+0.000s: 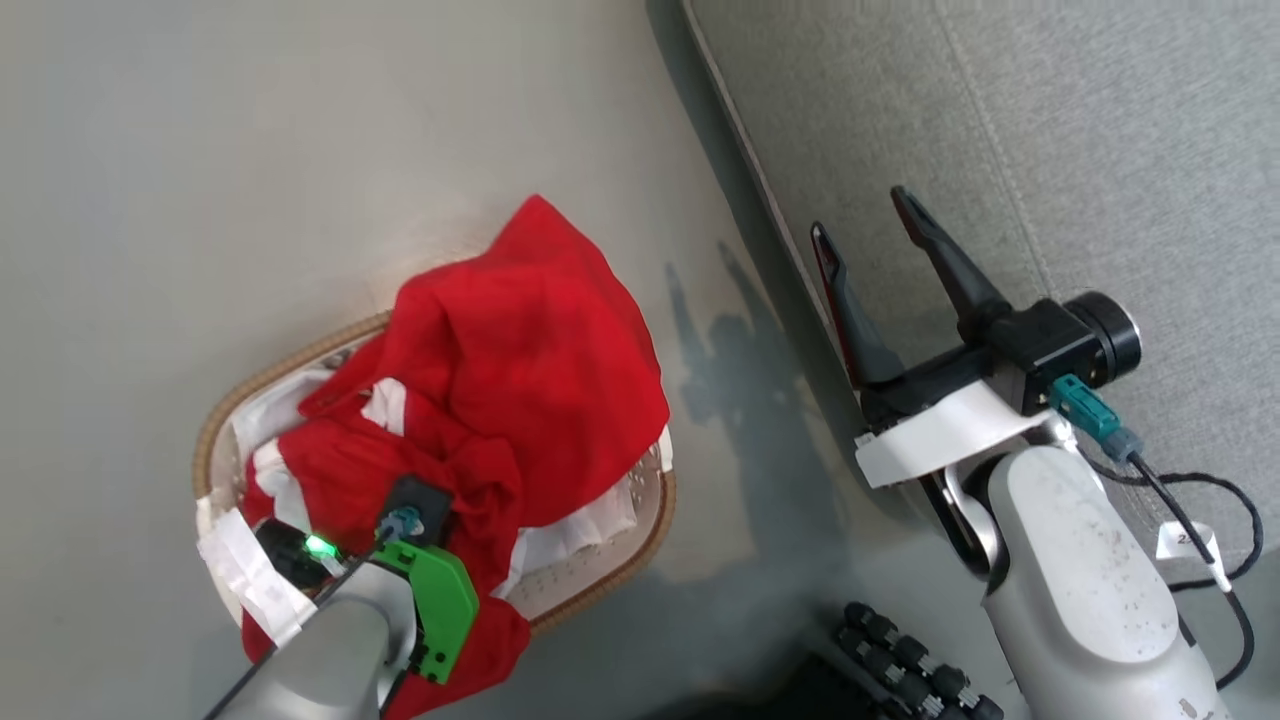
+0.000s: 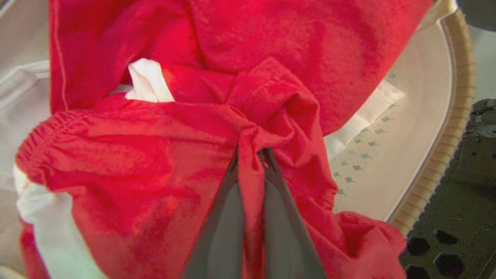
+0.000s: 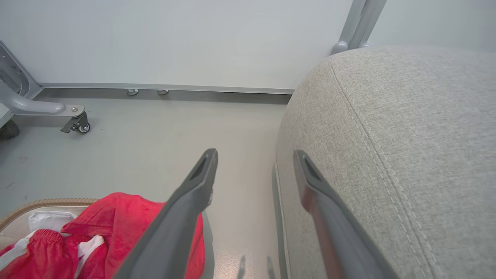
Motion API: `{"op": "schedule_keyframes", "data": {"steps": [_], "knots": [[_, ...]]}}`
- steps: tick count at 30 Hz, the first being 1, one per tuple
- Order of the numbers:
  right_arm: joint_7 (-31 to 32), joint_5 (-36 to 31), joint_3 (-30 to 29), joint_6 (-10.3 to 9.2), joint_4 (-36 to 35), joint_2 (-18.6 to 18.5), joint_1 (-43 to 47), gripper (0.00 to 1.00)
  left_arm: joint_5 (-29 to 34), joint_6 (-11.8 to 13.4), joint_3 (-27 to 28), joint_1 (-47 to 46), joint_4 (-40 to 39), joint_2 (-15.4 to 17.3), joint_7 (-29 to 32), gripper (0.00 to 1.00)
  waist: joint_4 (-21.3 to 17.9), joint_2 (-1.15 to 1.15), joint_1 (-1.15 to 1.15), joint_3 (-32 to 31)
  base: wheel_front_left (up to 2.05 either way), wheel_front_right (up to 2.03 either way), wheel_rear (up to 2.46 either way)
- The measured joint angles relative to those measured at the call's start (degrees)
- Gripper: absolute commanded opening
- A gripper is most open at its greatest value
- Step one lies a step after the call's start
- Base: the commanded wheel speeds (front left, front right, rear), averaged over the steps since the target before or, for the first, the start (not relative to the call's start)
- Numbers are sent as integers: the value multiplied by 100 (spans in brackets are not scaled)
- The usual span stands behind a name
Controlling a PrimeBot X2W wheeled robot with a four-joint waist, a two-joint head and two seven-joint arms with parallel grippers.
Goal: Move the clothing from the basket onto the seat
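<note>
Dark fingers of the left gripper (image 2: 252, 155) are seen clamped on a bunched fold of the clothing (image 2: 162, 186) at the bottom centre of the left wrist view, with the red fabric gathered tight between them. In the head view, the clothing is heaped in the basket (image 1: 640, 545) at the lower left of the frame, its edges draped over the woven rim and white stripes visible among the folds. The basket is set on the grey floor (image 1: 200, 150), near the seat (image 1: 1050, 130), which is spread across the upper right. The right gripper (image 1: 860, 211) is held over the seat's edge at centre right, fingers splayed and nothing between them.
</note>
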Motion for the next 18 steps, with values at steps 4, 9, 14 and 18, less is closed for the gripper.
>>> {"op": "schedule_keyframes", "data": {"steps": [4, 9, 14, 18], "knots": [[0, -94, -120, 1, 147, 4, 179, 100, -59, 2, 58, 252, -126, -114, -52, 0, 105, 0, 0, -442, 0, 0, 0], [0, -210, -222, 1, 313, 5, 495, 100, -126, 102, 283, 645, -760, -193, -69, 0, 273, 0, -1, -1031, 0, 0, 0], [0, -291, -412, 1, 449, -1, 819, 100, -64, 144, 495, 1199, -1337, -225, -77, 0, 453, 0, -1, -1615, 0, 0, 0], [0, -294, -471, 1, 532, -62, 1143, 100, 90, 190, 695, 1572, -1809, -259, -78, 0, 611, 0, -1, -2095, 0, 0, 0]]}}
